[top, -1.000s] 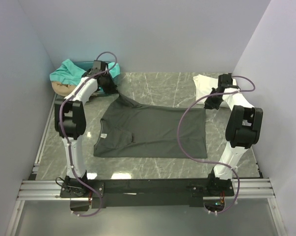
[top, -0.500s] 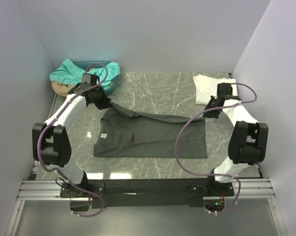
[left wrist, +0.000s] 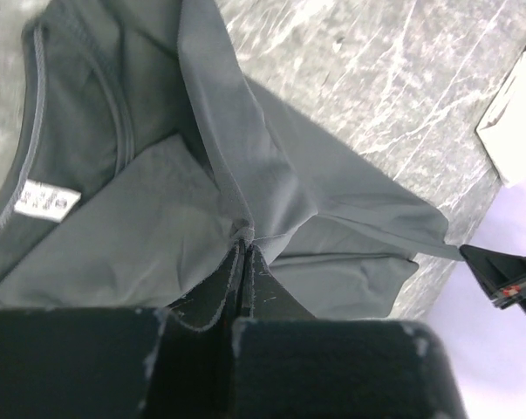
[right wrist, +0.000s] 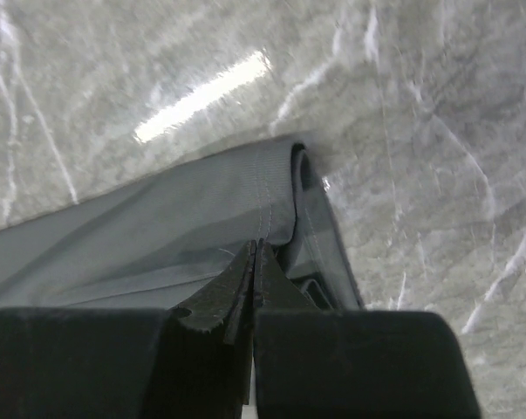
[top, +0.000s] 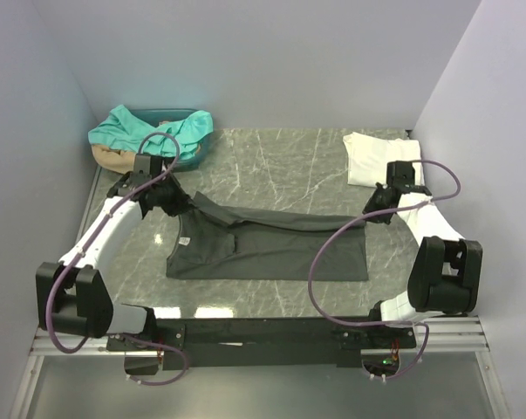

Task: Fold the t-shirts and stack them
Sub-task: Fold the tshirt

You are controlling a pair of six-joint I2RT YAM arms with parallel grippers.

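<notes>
The marble table point(top: 280, 161) fills the middle of the top view. The grey t-shirt point(top: 271, 253) is spread across the centre of the frame, neck to the left. Its upper edge is raised off the table into a ridge running from centre left to centre right.

The white t-shirt point(top: 367, 157) is seen folded in the upper right, well apart from the grey one. The teal t-shirt point(top: 132, 131) is bunched in the upper left corner, with the tan t-shirt point(top: 105, 157) showing just beneath it.

The left gripper point(top: 171, 199) is found at the left end of the ridge. In its wrist view the fingers are pressed together on a pinch of grey cloth point(left wrist: 243, 249).

The right gripper point(top: 376, 209) is at the right end, likewise clamped tight on the hem corner point(right wrist: 254, 253).

The white neck label point(left wrist: 44, 201) is visible inside the collar, at left.
</notes>
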